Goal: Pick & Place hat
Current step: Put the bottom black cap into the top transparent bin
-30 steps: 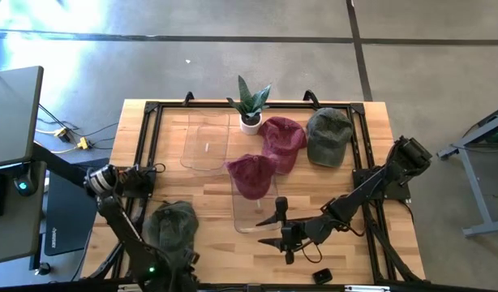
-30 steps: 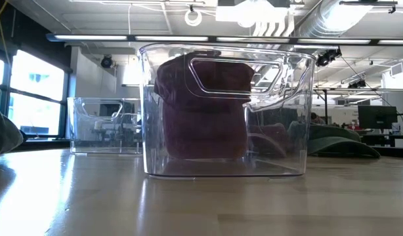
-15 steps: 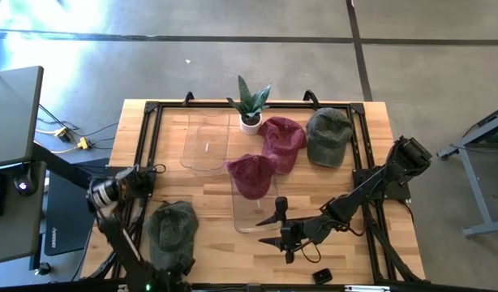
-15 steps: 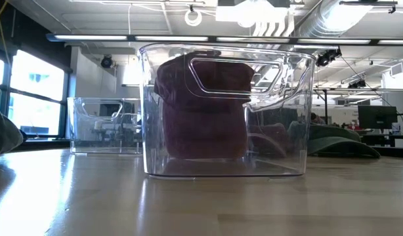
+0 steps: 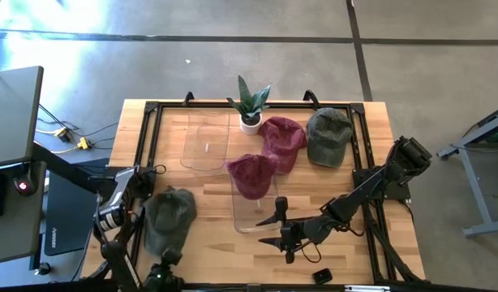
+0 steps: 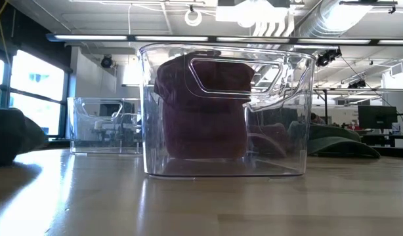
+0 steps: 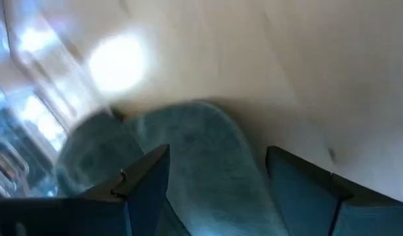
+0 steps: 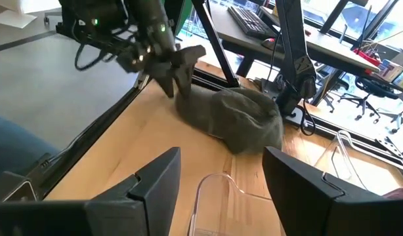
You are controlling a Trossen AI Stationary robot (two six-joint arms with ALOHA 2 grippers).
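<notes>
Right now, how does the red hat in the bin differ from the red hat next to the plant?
The red hat in the bin sits inside a clear bin near the table's middle; the other red hat lies straight on the wood beside the plant. The binned one stands up against the bin's wall in the low view; the other lies flat. Both are the same dark red cap.

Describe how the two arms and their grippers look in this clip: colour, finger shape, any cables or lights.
Both arms are dark, near-black jointed links. The right gripper has two flat, tapering dark fingers with angular edges. The left gripper is likewise dark, with loose black cables and small green lights on the arm above it. Its fingers are flat dark plates.
</notes>
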